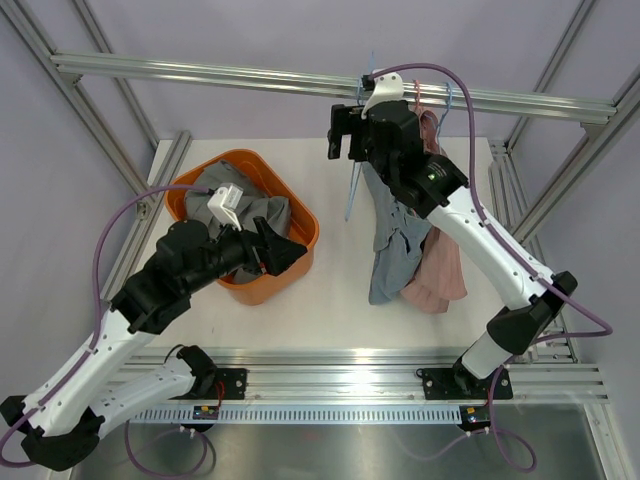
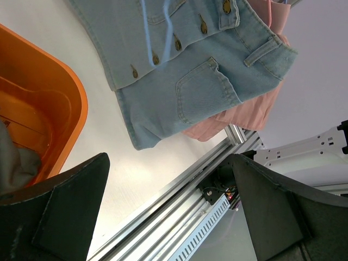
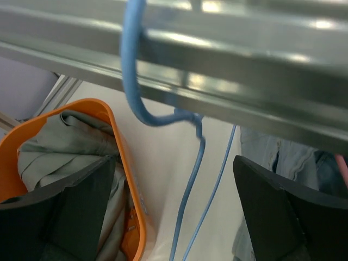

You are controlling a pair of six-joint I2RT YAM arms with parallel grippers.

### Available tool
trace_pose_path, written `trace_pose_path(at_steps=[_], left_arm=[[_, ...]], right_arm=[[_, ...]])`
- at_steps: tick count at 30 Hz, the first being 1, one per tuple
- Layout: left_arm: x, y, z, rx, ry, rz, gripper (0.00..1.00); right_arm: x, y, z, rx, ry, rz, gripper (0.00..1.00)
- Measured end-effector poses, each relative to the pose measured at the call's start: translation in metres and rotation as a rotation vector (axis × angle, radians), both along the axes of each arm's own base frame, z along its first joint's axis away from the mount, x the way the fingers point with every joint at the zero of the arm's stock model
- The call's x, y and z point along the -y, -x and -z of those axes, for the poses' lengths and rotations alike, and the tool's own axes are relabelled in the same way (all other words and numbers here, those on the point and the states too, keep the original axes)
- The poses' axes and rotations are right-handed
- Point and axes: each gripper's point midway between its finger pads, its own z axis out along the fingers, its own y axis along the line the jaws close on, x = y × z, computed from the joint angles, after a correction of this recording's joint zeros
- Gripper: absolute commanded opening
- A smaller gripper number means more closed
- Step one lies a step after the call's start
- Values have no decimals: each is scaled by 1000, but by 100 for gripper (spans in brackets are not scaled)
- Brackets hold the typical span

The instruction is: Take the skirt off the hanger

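At the left of the top view, my left pincer (image 1: 275, 250) sits spread and empty over the orange basket (image 1: 180, 190) on the worktop (image 1: 335, 300). At upper centre, my right pincer (image 1: 340, 135) is spread, gripping nothing, beside the blue hanger (image 1: 352, 190) hooked on the rail (image 1: 200, 72). The denim skirt (image 1: 385, 265) hangs against that hanger, a pink garment (image 1: 445, 270) just right.

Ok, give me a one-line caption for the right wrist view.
Open right gripper under the rail, blue hanger hooked over it; orange bin of grey cloth below.
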Motion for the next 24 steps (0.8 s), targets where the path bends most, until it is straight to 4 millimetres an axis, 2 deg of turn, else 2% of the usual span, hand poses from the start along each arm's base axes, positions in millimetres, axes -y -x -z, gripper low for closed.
trace_pose_path(at_steps=[4,7,9,13,17,18,21,24], left_arm=[[1,-1,2,-6,-4,3,99],[4,-1,5,-15,-10,10,99],[5,-2,7,-21,-14,12,99],[7,-3,9,-31,-19,17,99],[9,-4,10,-40,-16,19,99],[10,-4,10,-42,-14,19,99],[10,-4,10,-46,-9,17,99],[10,-4,9,-48,-5,16,99]], right_arm=[[6,6,10,-44,32,6,99],[16,16,6,-52,39,12,99],[27,29,-8,-40,26,15,99],[59,65,-47,17,-31,21,96],[101,106,-88,96,-100,52,85],[111,115,-95,113,-113,64,78],[129,128,-99,129,-119,91,63],[131,127,-90,107,-97,101,61]])
